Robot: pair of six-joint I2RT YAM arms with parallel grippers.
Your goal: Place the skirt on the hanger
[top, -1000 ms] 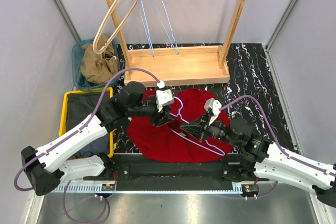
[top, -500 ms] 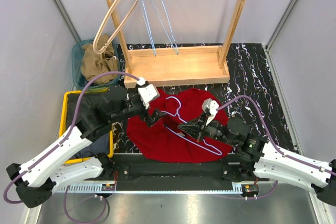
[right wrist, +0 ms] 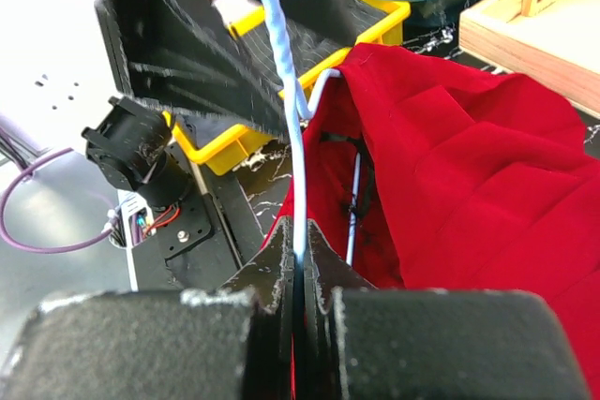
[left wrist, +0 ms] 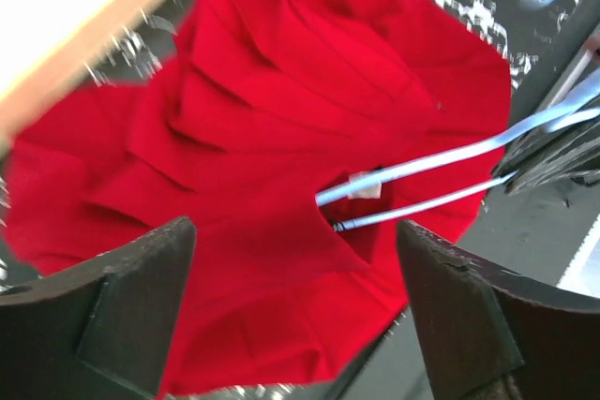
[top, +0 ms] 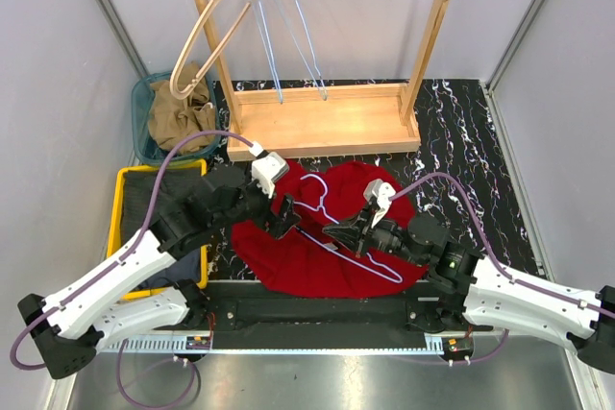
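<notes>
- Top external view: I see the red skirt (top: pixel 317 252) spread flat on the black marbled table (top: pixel 461 141), in front of the wooden rack (top: pixel 322 120).
- A light-blue wire hanger (top: pixel 384 274) lies across the skirt, its hook pointing toward the rack.
- The left gripper (top: pixel 284 217) hangs over the skirt's left edge. The right gripper (top: pixel 333 233) sits at the middle of the skirt, on the hanger.
- A yellow bin (top: pixel 123 184) and a teal basket (top: pixel 144 93) stand left of the skirt.
- Left wrist view: the left gripper (left wrist: pixel 295 231) has its jaws spread wide and holds nothing. Its fingers (left wrist: pixel 127 302) frame the skirt (left wrist: pixel 253 119) below.
- Two hanger wires (left wrist: pixel 427 164) run in from the right and meet the fabric beside a small white tag (left wrist: pixel 366 185).
- Right wrist view: the right gripper (right wrist: pixel 298 255) is clamped on the hanger wire (right wrist: pixel 281 53), which rises out of the closed jaws. The skirt (right wrist: pixel 469 166) lies to the right of it.
</notes>
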